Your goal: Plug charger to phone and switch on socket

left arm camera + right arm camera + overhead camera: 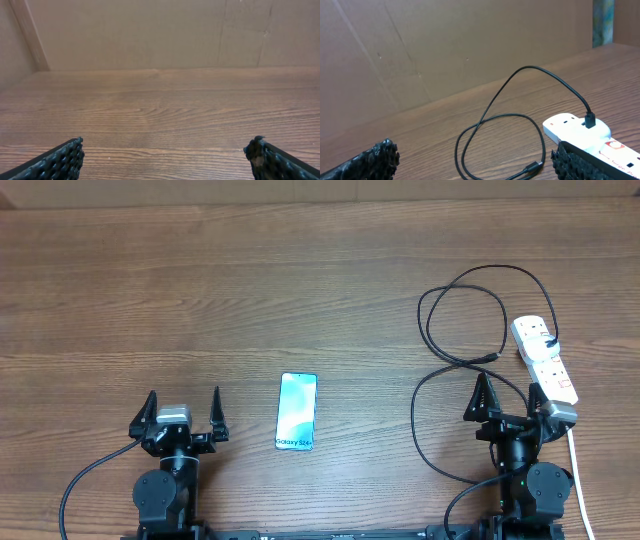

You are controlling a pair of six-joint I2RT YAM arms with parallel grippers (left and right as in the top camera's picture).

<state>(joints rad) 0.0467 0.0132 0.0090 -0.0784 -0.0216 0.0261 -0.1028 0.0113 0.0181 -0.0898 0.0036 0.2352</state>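
Note:
The phone [297, 411] lies flat at the table's front centre, its light blue screen lit. The black charger [428, 330] sprawls in loose loops at the right, its free plug tip [492, 357] on the wood just left of the white socket [545, 358]. Its other end is plugged into the socket [570, 128]. My right gripper [512, 394] stands open just in front of the tip and the socket. In the right wrist view the charger tip [533, 165] lies ahead of the right gripper [475, 152]. Open and holding nothing, my left gripper [183, 398] sits left of the phone over bare wood [167, 145].
The socket's white cord [578, 480] runs down the right side toward the table's front edge. A brown cardboard wall [150, 30] closes off the far side of the wooden table [250, 280].

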